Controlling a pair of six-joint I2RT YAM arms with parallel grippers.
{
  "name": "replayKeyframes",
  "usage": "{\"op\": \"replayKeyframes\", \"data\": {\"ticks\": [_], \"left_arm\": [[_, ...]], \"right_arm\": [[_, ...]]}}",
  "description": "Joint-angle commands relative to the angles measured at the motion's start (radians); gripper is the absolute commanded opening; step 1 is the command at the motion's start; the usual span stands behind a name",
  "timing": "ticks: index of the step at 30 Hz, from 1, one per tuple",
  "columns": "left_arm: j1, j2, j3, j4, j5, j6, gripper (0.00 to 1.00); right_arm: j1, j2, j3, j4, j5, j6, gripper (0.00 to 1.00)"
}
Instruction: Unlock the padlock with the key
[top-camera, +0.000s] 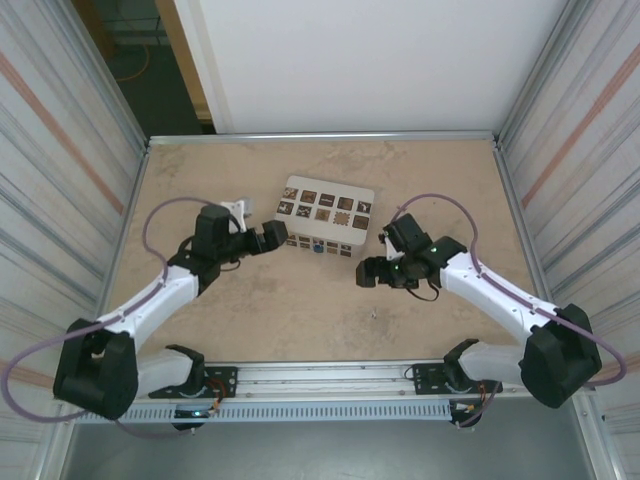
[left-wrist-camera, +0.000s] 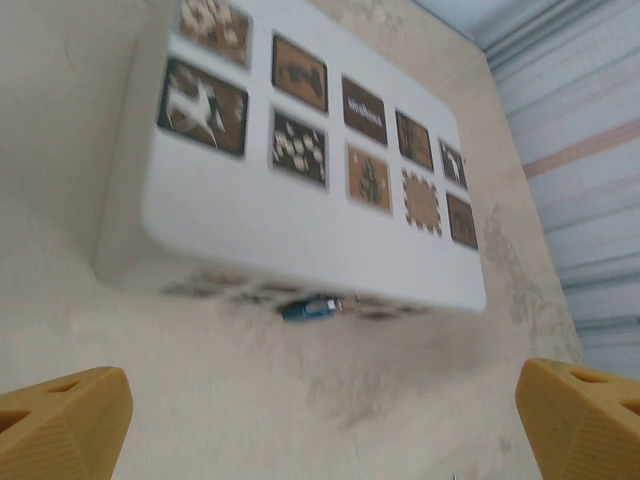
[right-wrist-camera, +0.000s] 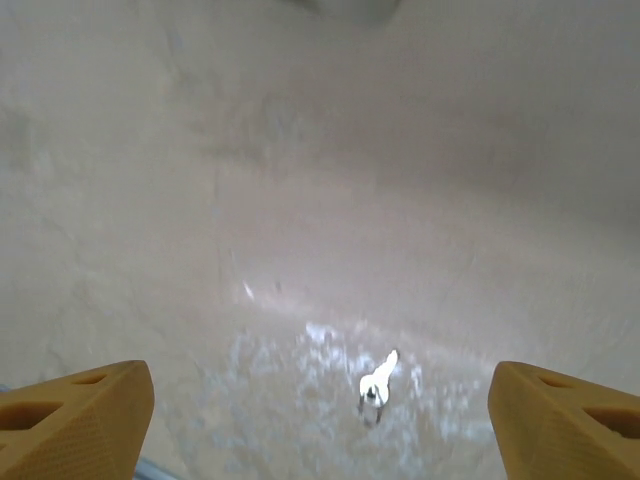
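The tiny blue padlock (left-wrist-camera: 308, 309) lies on the table against the near edge of the white box; from above the padlock (top-camera: 317, 248) is a small blue speck. My left gripper (left-wrist-camera: 320, 432) is open, its yellow fingers (left-wrist-camera: 62, 420) spread wide on the near side of the padlock, apart from it. From above, the left gripper (top-camera: 273, 236) hovers at the box's left corner. A small shiny key (right-wrist-camera: 377, 384) lies flat on the table below and just in front of my open right gripper (right-wrist-camera: 320, 430). The right gripper (top-camera: 364, 272) hangs right of the padlock.
The white box with brown grid squares (top-camera: 326, 214) sits mid-table, behind the padlock. Corrugated metal walls (top-camera: 60, 170) close in the table on both sides. A metal rail (top-camera: 330, 378) runs along the near edge between the arm bases.
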Motion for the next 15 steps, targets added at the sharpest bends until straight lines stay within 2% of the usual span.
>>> {"op": "replayKeyframes", "data": {"ticks": [1,4,7,9,15], "left_arm": [[-0.056,-0.075,-0.066,-0.028,-0.07,-0.064,0.99],[-0.109,-0.113,-0.111,-0.023,-0.115,-0.106,0.99],[-0.145,-0.125,-0.142,-0.014,-0.139,-0.135,0.99],[-0.153,-0.121,-0.155,-0.006,-0.139,-0.151,0.99],[-0.16,-0.099,-0.168,0.011,-0.144,-0.159,0.99]], "right_arm": [[0.048,-0.004,-0.036,-0.127,0.006,0.056,0.83],[0.085,0.031,-0.05,-0.12,-0.003,0.072,0.8],[0.11,0.09,-0.046,-0.109,-0.015,0.071,0.73],[0.122,0.131,-0.039,-0.103,-0.018,0.063,0.67],[0.134,0.214,-0.022,-0.075,-0.007,0.047,0.57]]}}
